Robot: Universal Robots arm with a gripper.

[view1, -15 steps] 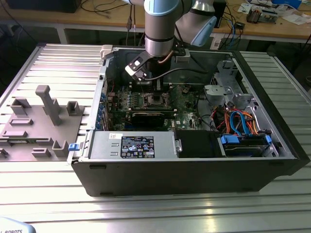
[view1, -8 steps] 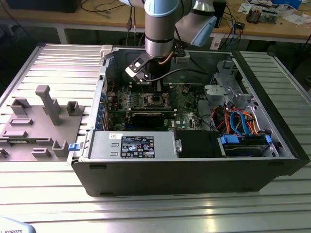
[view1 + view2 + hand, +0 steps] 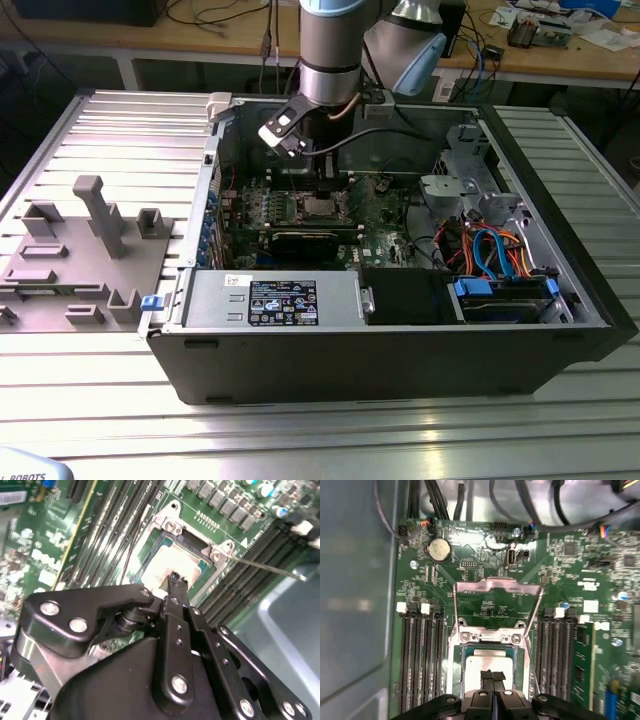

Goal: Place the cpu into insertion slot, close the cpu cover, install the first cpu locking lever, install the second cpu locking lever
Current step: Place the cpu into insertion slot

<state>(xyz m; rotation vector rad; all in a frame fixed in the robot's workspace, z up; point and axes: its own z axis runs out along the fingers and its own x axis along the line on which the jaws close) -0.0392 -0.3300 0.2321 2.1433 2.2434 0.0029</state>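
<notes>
The cpu lies flat in the insertion slot, silvery top face up; it also shows in the second wrist view, inside the slot's metal rim. The cpu cover stands swung open behind the slot, green board visible through its window. My gripper is shut, its black fingers pressed together with the tips right over the cpu's top face; I cannot tell whether they touch it. In the second wrist view my gripper points down at the chip. In the exterior view my gripper hangs over the slot inside the computer case.
Long black memory slots flank the socket on both sides. A thin metal lever rod sticks out past the slot. Cables and a drive cage crowd the exterior view's right of the case. A grey fixture stands outside on the left.
</notes>
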